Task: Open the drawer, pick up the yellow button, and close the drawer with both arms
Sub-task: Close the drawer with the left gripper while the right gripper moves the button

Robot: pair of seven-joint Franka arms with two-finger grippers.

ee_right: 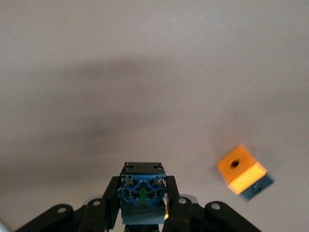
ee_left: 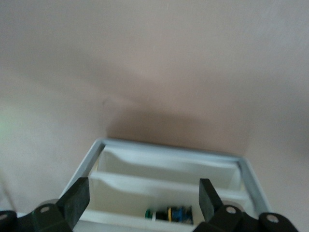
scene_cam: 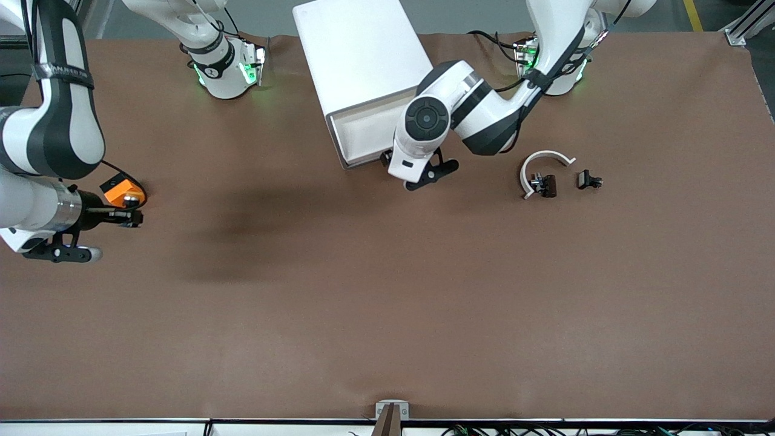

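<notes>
Right gripper [scene_cam: 124, 216] hangs over the table [scene_cam: 387, 315] at the right arm's end, fingers clamped on the button [ee_right: 143, 193]; right wrist view shows its blue-black underside pinched between the pads, which front view barely resolves. Orange block [scene_cam: 121, 190] lies on the table just beside that gripper, slightly farther from the camera; wrist view shows its hole and a blue-grey base. Toward the left arm's end sit a white curved piece [scene_cam: 540, 163] with a black clip [scene_cam: 545, 184] touching it, and a second clip [scene_cam: 588, 180] just beside, apart. Farther back, the left gripper [scene_cam: 396, 162] is at the pulled-out drawer [scene_cam: 363, 130] of the cabinet [scene_cam: 357, 51]; the fingers show on both sides of the arm's wrist in front view, and left wrist view shows them spread wide, holding nothing, over the drawer's compartments, with small blue, green and yellow parts [ee_left: 170, 214] in the one under them.
</notes>
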